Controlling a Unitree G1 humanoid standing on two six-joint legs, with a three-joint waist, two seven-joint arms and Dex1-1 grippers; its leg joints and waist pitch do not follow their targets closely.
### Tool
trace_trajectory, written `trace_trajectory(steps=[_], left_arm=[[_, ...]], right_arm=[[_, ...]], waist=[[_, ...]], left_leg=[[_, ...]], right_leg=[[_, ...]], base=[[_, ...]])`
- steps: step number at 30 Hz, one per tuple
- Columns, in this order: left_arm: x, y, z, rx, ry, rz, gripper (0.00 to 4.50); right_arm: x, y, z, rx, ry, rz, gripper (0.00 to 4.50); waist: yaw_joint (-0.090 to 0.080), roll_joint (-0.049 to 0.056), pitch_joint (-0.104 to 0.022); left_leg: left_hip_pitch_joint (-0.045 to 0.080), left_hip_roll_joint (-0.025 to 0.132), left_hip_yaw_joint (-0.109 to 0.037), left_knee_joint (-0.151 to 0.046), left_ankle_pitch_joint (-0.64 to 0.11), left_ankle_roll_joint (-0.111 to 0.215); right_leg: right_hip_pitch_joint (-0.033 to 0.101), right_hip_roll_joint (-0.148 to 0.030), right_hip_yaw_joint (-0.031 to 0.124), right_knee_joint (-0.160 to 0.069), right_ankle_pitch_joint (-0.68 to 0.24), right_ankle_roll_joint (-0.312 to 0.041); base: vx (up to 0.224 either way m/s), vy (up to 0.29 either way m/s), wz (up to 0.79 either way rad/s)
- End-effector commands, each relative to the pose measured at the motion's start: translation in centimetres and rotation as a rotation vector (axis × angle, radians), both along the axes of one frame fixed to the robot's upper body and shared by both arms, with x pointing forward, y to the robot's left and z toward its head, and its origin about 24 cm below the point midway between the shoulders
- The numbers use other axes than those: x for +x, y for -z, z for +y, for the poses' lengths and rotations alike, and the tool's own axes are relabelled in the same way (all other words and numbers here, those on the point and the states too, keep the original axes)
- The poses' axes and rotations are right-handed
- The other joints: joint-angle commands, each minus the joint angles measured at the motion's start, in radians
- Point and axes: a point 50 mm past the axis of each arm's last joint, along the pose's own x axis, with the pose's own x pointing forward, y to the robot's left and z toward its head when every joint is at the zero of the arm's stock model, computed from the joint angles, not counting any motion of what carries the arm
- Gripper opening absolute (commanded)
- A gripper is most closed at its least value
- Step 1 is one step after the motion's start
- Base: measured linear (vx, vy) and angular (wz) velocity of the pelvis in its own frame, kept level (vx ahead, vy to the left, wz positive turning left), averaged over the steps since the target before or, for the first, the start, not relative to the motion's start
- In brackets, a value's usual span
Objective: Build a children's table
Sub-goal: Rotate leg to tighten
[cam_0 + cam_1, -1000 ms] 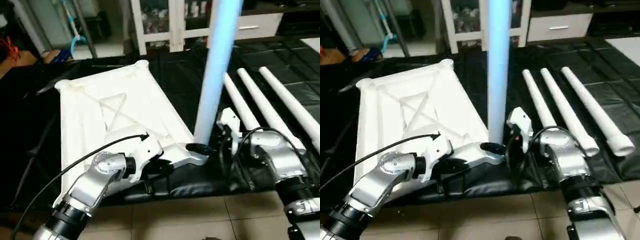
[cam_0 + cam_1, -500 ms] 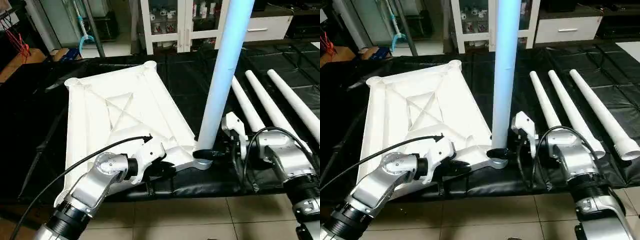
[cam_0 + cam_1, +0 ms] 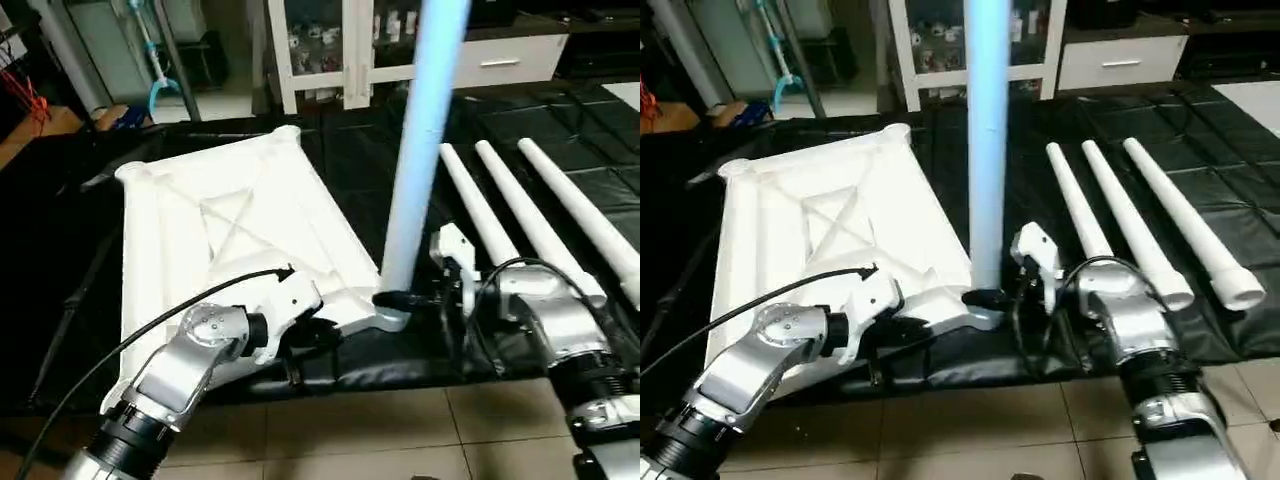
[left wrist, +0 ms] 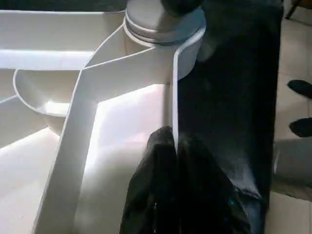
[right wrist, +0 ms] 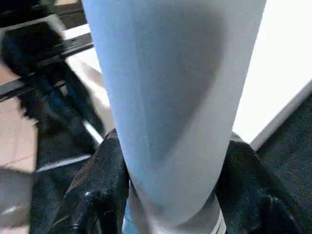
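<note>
While the white plastic square tabletop (image 3: 225, 225) lies ribbed underside up on the black mat (image 3: 560, 130), the left gripper (image 4: 174, 146) pinches its near edge wall, fingers closed narrowly on the rim. At 3 o'clock from that grip, the right gripper (image 3: 405, 300) clamps the base of the upright white tapered tubular leg (image 3: 415, 150), standing in the near corner socket (image 4: 163, 24). Farther toward 3 o'clock, three spare white legs (image 3: 1120, 220) lie side by side.

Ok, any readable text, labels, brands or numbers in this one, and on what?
None can be read. The tabletop, the upright leg in the right gripper, the spare legs and the left gripper bear no visible print. Items inside the cabinet are too blurred to read.
</note>
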Motion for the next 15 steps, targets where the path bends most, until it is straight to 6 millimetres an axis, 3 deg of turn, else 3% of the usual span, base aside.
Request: trace_trajectory(steps=[1,2,4,7,9,10,11,13,14,15], left_arm=[[0.1,1.2,-1.0,0.044,-0.031,0.023,0.0],[0.9,1.3,-1.2,0.059,-0.095,0.009,0.0],[1.3,1.3,-1.3,0.069,-0.137,0.001,0.0],[2.5,1.2,-1.7,0.072,-0.26,-0.004,0.0],[3.0,1.1,-1.9,0.07,-0.305,-0.007,0.0],[3.4,1.0,-2.3,0.065,-0.339,-0.013,0.0],[3.8,0.8,-2.6,0.06,-0.356,-0.02,0.0],[4.1,0.6,-3.0,0.049,-0.365,-0.032,0.0],[4.1,0.5,-3.0,0.049,-0.366,-0.034,0.0],[4.2,0.5,-3.0,0.049,-0.367,-0.036,0.0]], right_arm=[[1.1,0.7,0.3,-0.008,0.237,-0.01,1.98],[1.4,1.1,0.9,-0.014,0.299,-0.014,1.98],[1.5,1.4,1.3,-0.018,0.339,-0.017,1.97],[2.2,1.9,1.9,-0.036,0.513,-0.022,1.96],[2.5,2.1,2.4,-0.05,0.58,-0.033,1.95],[2.7,2.1,3.1,-0.036,0.634,-0.029,1.95],[2.9,2.0,4.1,-0.009,0.672,-0.039,1.95],[3.0,1.6,5.9,0.047,0.703,-0.057,1.94],[3.0,1.5,6.1,0.058,0.707,-0.058,1.94],[3.0,1.5,6.4,0.07,0.712,-0.06,1.94]], waist=[[-0.001,-0.018,-0.057],[-0.01,-0.014,-0.053],[-0.017,-0.017,-0.053],[-0.03,-0.015,-0.05],[-0.039,-0.014,-0.05],[-0.043,-0.006,-0.05],[-0.05,-0.011,-0.05],[-0.052,-0.007,-0.054],[-0.056,-0.007,-0.057],[-0.056,-0.007,-0.057]], left_leg=[[0.001,0.042,-0.02,-0.096,-0.298,0.049],[0.0,0.041,-0.022,-0.099,-0.31,0.034],[0.002,0.038,-0.024,-0.1,-0.345,0.013],[0.007,0.033,-0.027,-0.1,-0.406,-0.003],[0.004,0.031,-0.03,-0.101,-0.428,-0.004],[0.001,0.033,-0.034,-0.103,-0.443,-0.003],[0.001,0.031,-0.032,-0.104,-0.452,-0.002],[0.003,0.031,-0.034,-0.104,-0.444,-0.005],[-0.002,0.033,-0.035,-0.107,-0.423,0.0],[-0.002,0.033,-0.035,-0.107,-0.423,0.0]], right_leg=[[0.038,-0.021,0.026,-0.077,-0.348,-0.171],[0.036,-0.019,0.025,-0.078,-0.372,-0.161],[0.035,-0.021,0.022,-0.082,-0.416,-0.142],[0.027,-0.022,0.019,-0.093,-0.49,-0.119],[0.026,-0.022,0.017,-0.097,-0.509,-0.104],[0.028,-0.024,0.016,-0.095,-0.512,-0.1],[0.025,-0.024,0.015,-0.101,-0.514,-0.096],[0.024,-0.024,0.013,-0.101,-0.489,-0.098],[0.03,-0.024,0.012,-0.098,-0.433,-0.111],[0.03,-0.024,0.012,-0.098,-0.433,-0.111]], base=[[0.0,0.0,0.0],[0.0,0.0,0.0],[0.0,0.0,0.0],[0.0,0.0,0.0],[0.0,0.0,0.0],[0.0,0.0,0.0],[0.0,0.0,0.0],[0.0,0.0,0.0],[0.0,0.0,0.0],[0.0,0.0,0.0]])
